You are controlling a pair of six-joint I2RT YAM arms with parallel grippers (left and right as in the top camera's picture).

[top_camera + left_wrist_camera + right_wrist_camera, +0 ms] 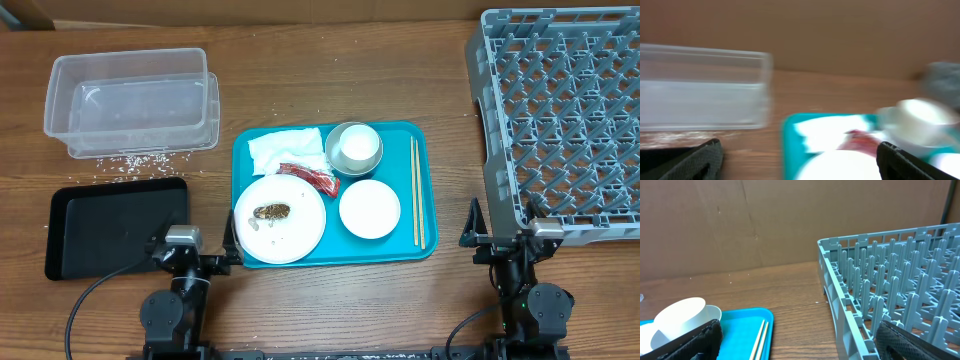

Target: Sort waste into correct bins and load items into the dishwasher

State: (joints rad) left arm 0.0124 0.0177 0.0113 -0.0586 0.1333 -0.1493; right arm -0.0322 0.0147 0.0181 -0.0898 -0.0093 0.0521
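**Overhead.** Both arms are at the near edge of the worktop [330, 80]. The left fingers [231, 243] are spread wide w/ nothing between them, and they stand between the black tray [115, 225] and the teal tray [398, 150]. The right fingers [472, 226] are likewise released and empty, at the near-left corner of the dish rack [560, 120], which fills the right side. The clear tub [130, 100] is far left. Loose rice grains [135, 162] lie on the wood between tub and black tray.

On the teal tray:
- Napkin [283, 150]: far-left corner.
- Red wrapper [312, 177]: just beside the napkin, at the rim of the large plate [305, 230].
- Brown lump [272, 212]: on that plate (a few pale crumbs lie near it).
- Bowl [354, 147]: far centre.
- Small dish [369, 208]: in front of the bowl.
- Chopsticks [417, 195]: side by side along the right edge.

**Left wrist (blurred).** The fingers frame the bottom corners, wide apart. The clear tub is upper left. The teal tray is at centre w/ napkin, wrapper, plate edge and bowl. Finer detail can't be resolved.

**Right wrist.** The fingers are at the bottom corners, apart and empty. The rack wall and pegs are on the right. The bowl, a tray corner and the chopsticks are lower left.
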